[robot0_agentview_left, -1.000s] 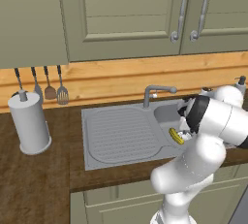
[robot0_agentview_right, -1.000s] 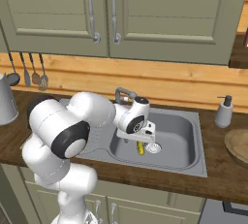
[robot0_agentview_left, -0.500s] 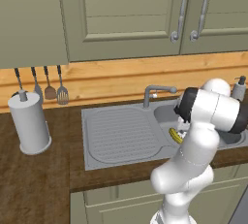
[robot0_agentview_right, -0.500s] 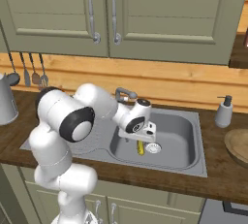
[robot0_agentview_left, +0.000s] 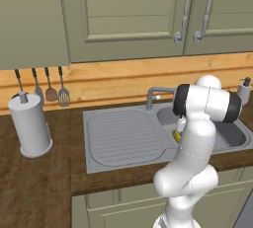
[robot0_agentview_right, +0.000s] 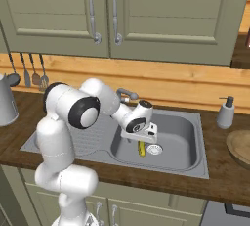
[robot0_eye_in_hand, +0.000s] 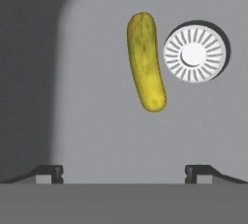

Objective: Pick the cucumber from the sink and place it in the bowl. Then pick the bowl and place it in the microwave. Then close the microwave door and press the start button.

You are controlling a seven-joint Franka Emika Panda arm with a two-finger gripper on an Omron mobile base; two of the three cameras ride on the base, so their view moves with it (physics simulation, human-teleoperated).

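**Arm over the basin, cucumber not yet taken**

Cabinets [robot0_agentview_right: 161,19] run across the top of both base views, green panelled doors. Below them a dark wooden desk [robot0_agentview_left: 39,182] carries the sink [robot0_agentview_left: 118,135]: ribbed drainboard at centre left of the left base view, basin toward the right, bent faucet [robot0_agentview_left: 154,94] at its back edge. A grey canister [robot0_agentview_left: 29,126] stands at middle left of that view; a soap bottle [robot0_agentview_right: 225,113] sits at the right of the right base view. The bowl's [robot0_agentview_right: 240,147] rim pokes in at the right edge there, on the desk, well apart from the sink.

The arm reaches down into the basin. In the right base view the gripper [robot0_agentview_right: 143,137] hangs just above the cucumber [robot0_agentview_right: 141,148], which lies on the basin floor at frame centre, just beside the round white drain [robot0_agentview_right: 154,149].

In the hand view the cucumber [robot0_eye_in_hand: 145,62] sits in the upper middle, long axis running up and down the frame, slightly curved, the drain [robot0_eye_in_hand: 194,54] just to its right. The jaws stand fully released, one dark tip at the lower left and one at the lower right, nothing between them.

Handling, as a judgement: small, light, fairly stiff, with a smooth rounded skin likely to slip or roll. Best taken across the short width at mid-length, jaws straddling it squarely, clear of the drain.
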